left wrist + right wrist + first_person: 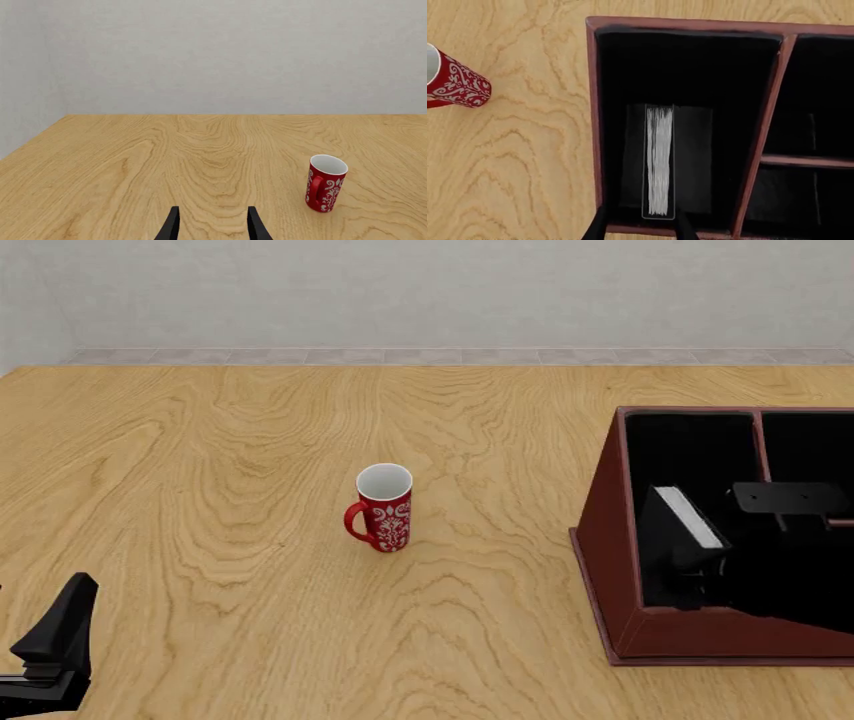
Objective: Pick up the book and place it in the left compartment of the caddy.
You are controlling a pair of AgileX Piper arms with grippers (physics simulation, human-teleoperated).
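Book: the black hardcover book point(659, 165) stands on edge inside the left compartment point(684, 75) of the caddy point(603, 540), white page edges facing up, toward the compartment's near end.
Caddy: dark red-brown box at the table's right side; 1 long section on the left, 2 shorter sections past the divider point(764, 125).
Right gripper point(639, 227): above the book, jaws spread, 1 finger on each side of it; contact cannot be told.
Left gripper point(211, 225): low over bare table point(200, 440) at near left, jaws apart, holding nothing.
Mug: red patterned mug point(382, 508) upright mid-table, well apart from the caddy.
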